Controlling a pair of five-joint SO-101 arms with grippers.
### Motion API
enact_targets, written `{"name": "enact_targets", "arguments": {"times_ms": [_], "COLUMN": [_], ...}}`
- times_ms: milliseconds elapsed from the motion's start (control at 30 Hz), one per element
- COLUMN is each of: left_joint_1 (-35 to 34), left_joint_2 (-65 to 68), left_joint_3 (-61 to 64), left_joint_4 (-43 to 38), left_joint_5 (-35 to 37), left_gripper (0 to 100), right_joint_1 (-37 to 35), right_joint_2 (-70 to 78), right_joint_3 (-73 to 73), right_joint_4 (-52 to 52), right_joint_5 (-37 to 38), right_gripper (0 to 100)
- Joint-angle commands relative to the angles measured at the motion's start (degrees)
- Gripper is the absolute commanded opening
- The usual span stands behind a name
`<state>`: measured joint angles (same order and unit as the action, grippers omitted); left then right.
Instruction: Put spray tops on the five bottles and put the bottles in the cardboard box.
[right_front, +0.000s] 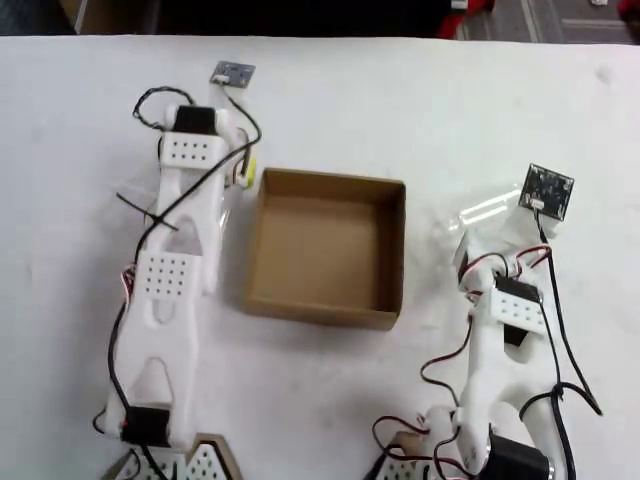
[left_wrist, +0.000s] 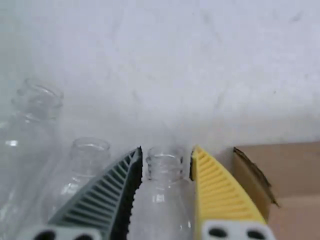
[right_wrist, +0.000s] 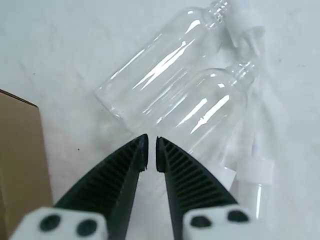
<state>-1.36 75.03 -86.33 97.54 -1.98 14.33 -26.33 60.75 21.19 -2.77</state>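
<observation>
Bottle (left_wrist: 162, 200), clear, no spray top, lay on its side on the bench (right_front: 400, 100). The left fingers (left_wrist: 220, 190), one grey and one yellow, were open on either side of its neck. Two more uncapped bottles lay beside it: one near (left_wrist: 87, 160), one farther off (left_wrist: 35, 107). A corner of the cardboard box (left_wrist: 280, 185) sat just past the yellow finger.

Two other clear bottles lay on their sides next to each other by the right arm (right_front: 510, 320). The farther one (right_wrist: 160, 65) had no top on its neck. Couldn't tell for the nearer one (right_wrist: 210, 110). A loose white spray top (right_wrist: 255, 172) lay just beside the nearer bottle. The right fingers (right_wrist: 185, 175), black, were pinched almost together with nothing between them, tips over the nearer bottle's base.

From above, the box (right_front: 320, 305) sat open between the left arm (right_front: 175, 270) and the right arm, with no bottles inside.
</observation>
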Motion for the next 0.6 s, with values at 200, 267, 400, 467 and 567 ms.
{"name": "enact_targets", "arguments": {"times_ms": [200, 267, 400, 467, 567], "left_joint_1": [0.4, 0.7, 1.2, 1.5, 1.9], "left_joint_2": [-2.1, -2.1, -3.5, -4.8, -7.6], "left_joint_3": [-0.5, -0.5, -4.2, -7.6, -9.5], "left_joint_4": [-0.9, -0.8, 2.2, 4.4, 4.7], "left_joint_5": [-4.3, -5.0, -4.9, -5.0, -5.1], "left_gripper": [2, 2, 2, 2, 2], "right_joint_1": [-0.7, -0.7, -0.7, -0.7, -0.7], "right_joint_2": [-1.6, -1.6, -1.6, -1.6, -1.6], "right_joint_3": [-0.2, -0.2, -0.2, -0.2, -0.2], "right_joint_4": [-1.4, -1.5, -1.5, -1.5, -1.5], "right_joint_5": [-0.1, -0.1, -0.1, -0.1, -0.1], "right_gripper": [2.0, 2.0, 2.0, 2.0, 2.0]}}
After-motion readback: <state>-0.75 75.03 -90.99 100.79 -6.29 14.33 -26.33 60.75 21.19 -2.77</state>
